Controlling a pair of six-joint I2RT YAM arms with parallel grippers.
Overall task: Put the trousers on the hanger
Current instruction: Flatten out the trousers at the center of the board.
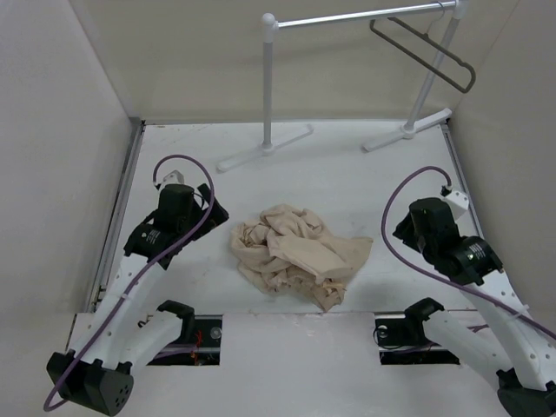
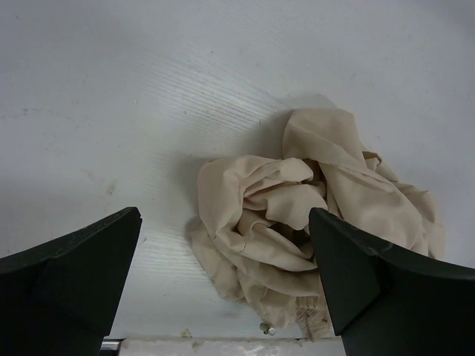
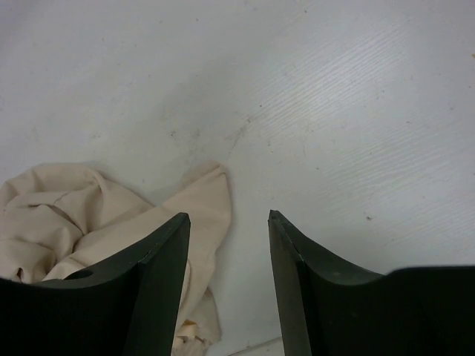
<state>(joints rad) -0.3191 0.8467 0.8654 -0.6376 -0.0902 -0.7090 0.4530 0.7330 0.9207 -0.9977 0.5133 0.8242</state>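
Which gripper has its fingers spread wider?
The left gripper: its fingers stand far apart, framing part of the trousers. The right gripper is also open, but with only a narrow gap.

The right gripper (image 3: 228, 219) fills the bottom of the frame, its two dark fingers (image 3: 159, 282) standing apart with bare white table (image 3: 334, 89) showing in part of the gap. The trousers (image 3: 74, 208) lie crumpled at the lower left, partly hidden behind the left-hand finger, with one flat fold reaching toward the gap and ending within it. Neither finger touches the cloth. The table carries faint streaks and a few small dark specks.
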